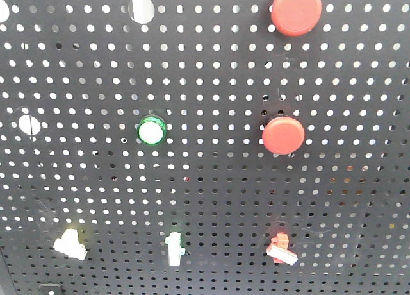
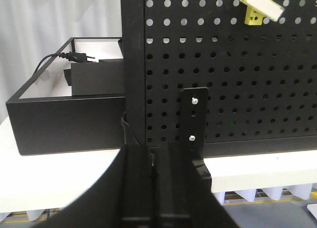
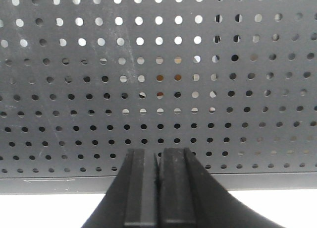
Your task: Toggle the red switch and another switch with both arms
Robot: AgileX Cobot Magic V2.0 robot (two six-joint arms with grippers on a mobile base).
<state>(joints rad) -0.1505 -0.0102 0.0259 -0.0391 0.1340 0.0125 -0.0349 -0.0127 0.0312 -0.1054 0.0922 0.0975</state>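
The red switch (image 1: 280,249), a small red toggle with a white lever tip, sits low on the right of the black pegboard (image 1: 211,199). The other switch (image 1: 69,244) has a pale yellow base and a whitish lever and sits low on the left. It also shows at the top right of the left wrist view as the yellow switch (image 2: 257,7). My left gripper (image 2: 154,153) is shut and empty, well below and to the left of it, near the board's bottom edge. My right gripper (image 3: 157,156) is shut and empty, facing bare pegboard (image 3: 158,79). The red switch is out of the right wrist view.
Two big round red push buttons (image 1: 296,9) (image 1: 282,134) and a green-ringed round button (image 1: 152,130) sit higher on the board. A green-based toggle (image 1: 173,247) stands between the two switches. A black bracket (image 2: 194,119) and a black box (image 2: 69,114) with a cable stand by the board's left edge.
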